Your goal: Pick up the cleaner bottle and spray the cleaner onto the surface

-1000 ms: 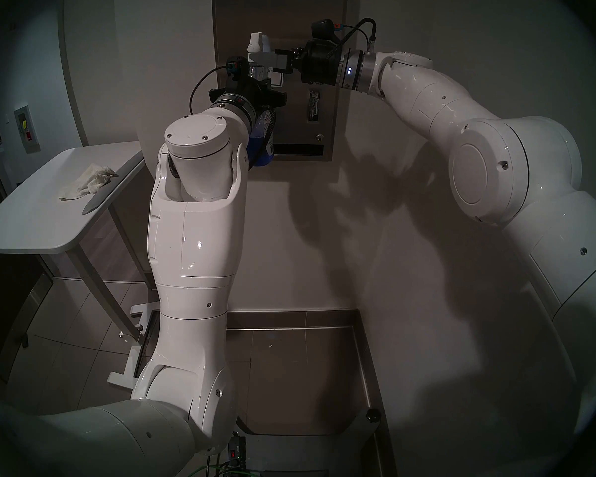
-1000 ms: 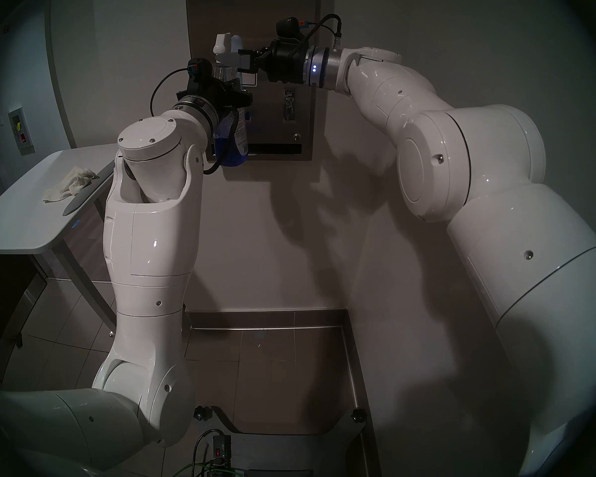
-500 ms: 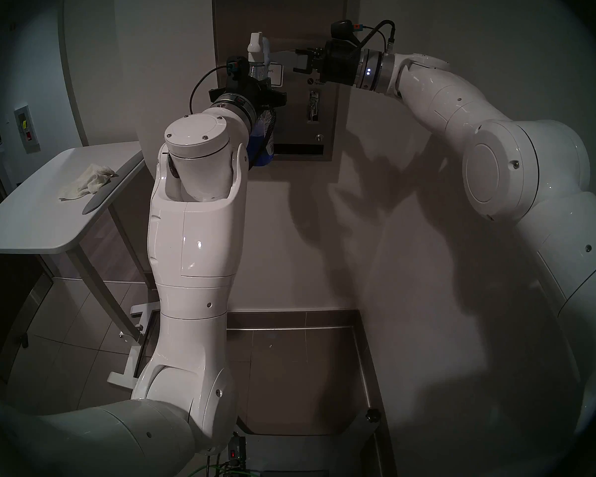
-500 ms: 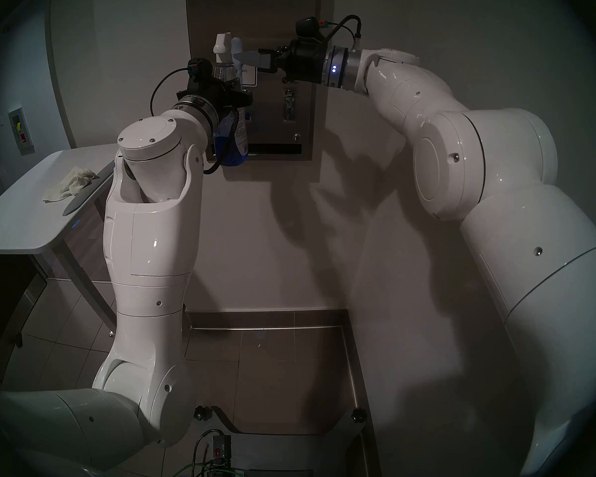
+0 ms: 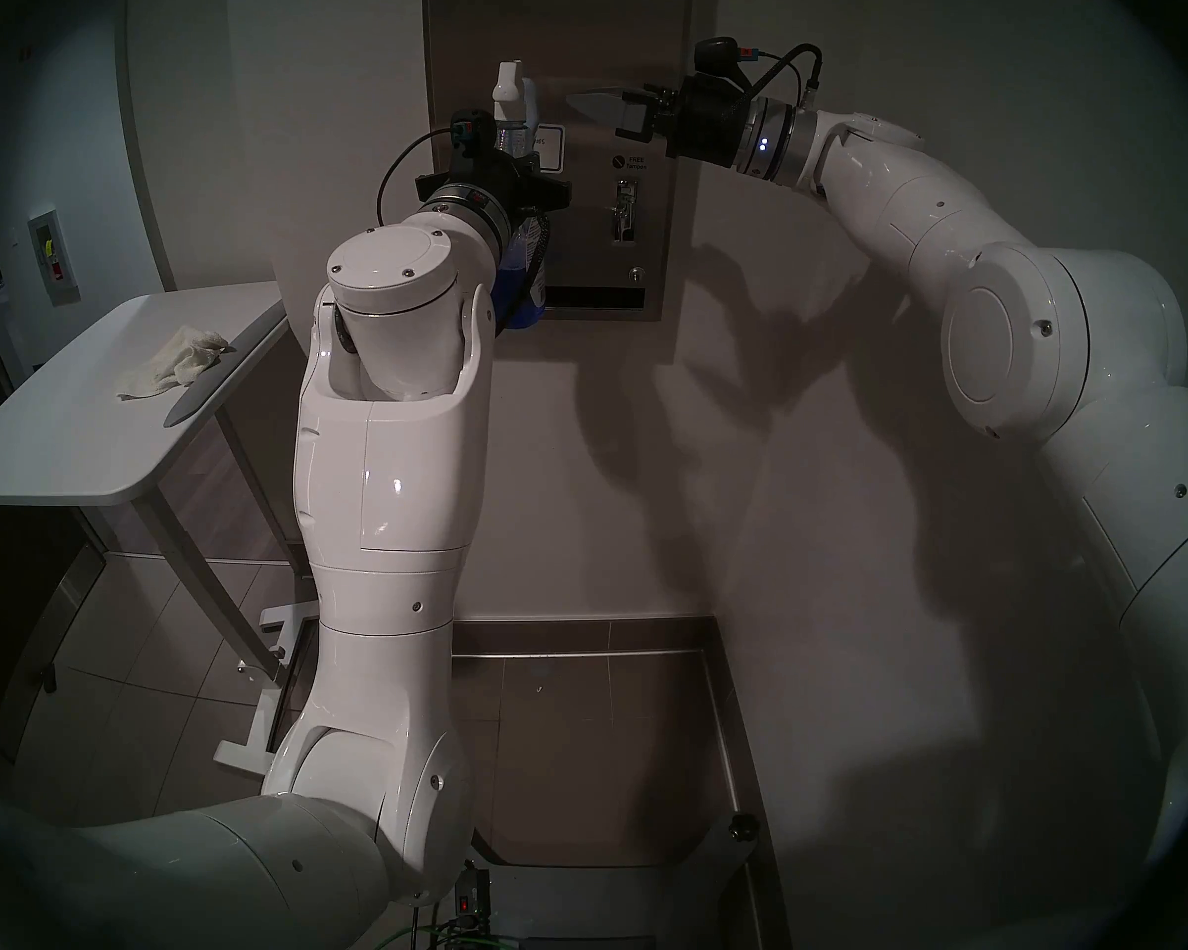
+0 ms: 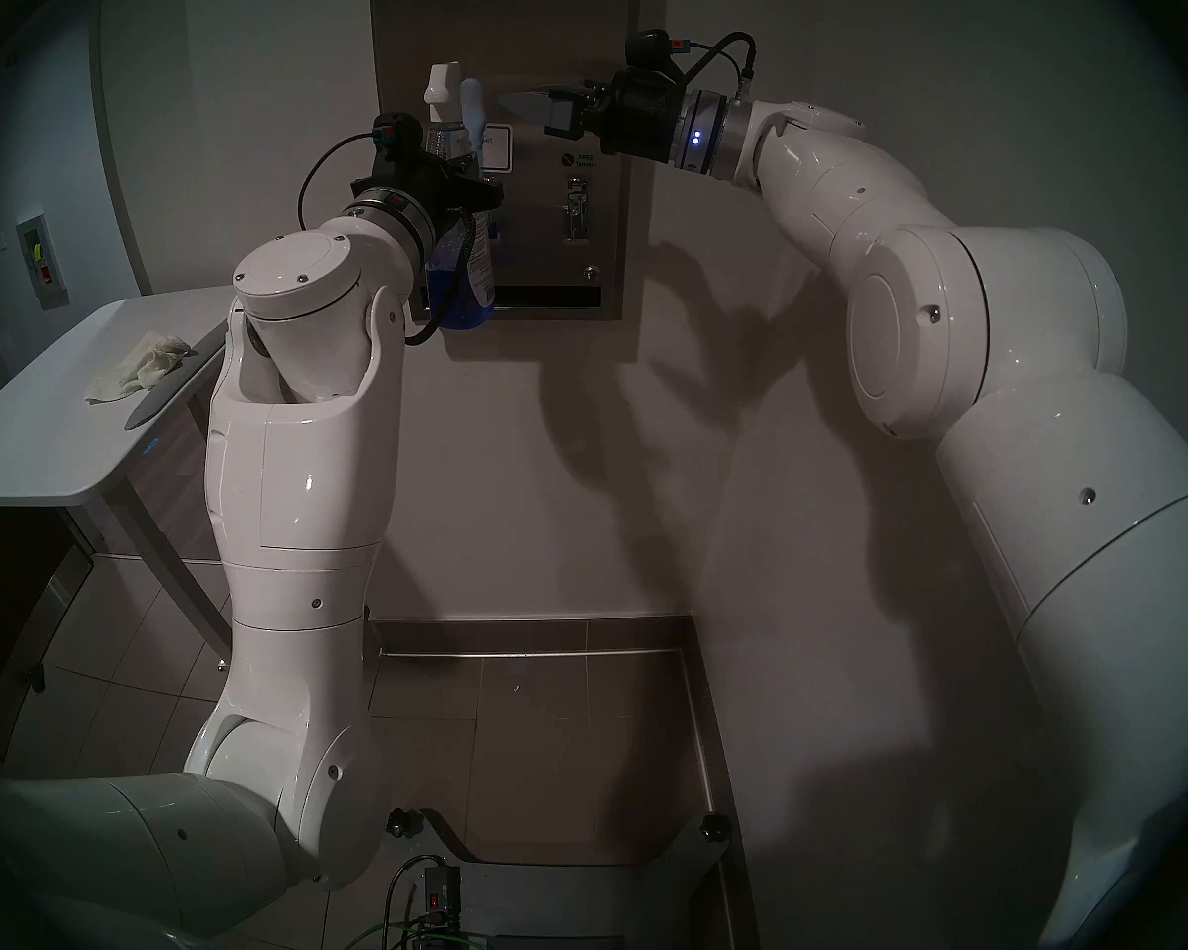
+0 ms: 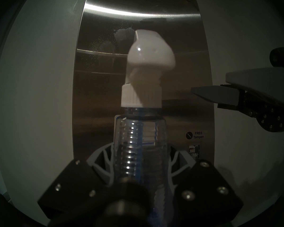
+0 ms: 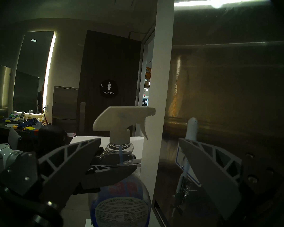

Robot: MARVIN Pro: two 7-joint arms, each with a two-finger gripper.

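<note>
A: Holding the cleaner bottle (image 5: 519, 270) upright by its ribbed neck, the left gripper (image 7: 140, 166) has its fingers clamped on the clear plastic; white spray head (image 7: 150, 58) on top; blue liquid sits low in the body.

B: Where's the nozzle facing?

A: Toward the stainless-steel dispenser front (image 7: 105, 90), close to it; in the right wrist view the nozzle tip is just short of the panel edge; a misted patch shows on the steel above and left of the head.

B: Right gripper (image 5: 612, 116)?

A: Jaws spread wide, nothing between them; it hangs beside the spray head, apart from it, level with the top of the bottle; trigger (image 8: 144, 130) hangs free, untouched.

B: So the step is pulling the trigger?

A: Likely; one finger would need to hook in front of the trigger, the other behind the head, then a squeeze; left grip should hold firm so the bottle doesn't twist or tip.

B: Risks?

A: Finger pushing the head sideways instead of pressing the trigger; spray landing on the white wall (image 5: 817, 448) rather than the steel; cloth (image 5: 169, 366) on the side table (image 5: 63, 462) isn't needed yet.
</note>
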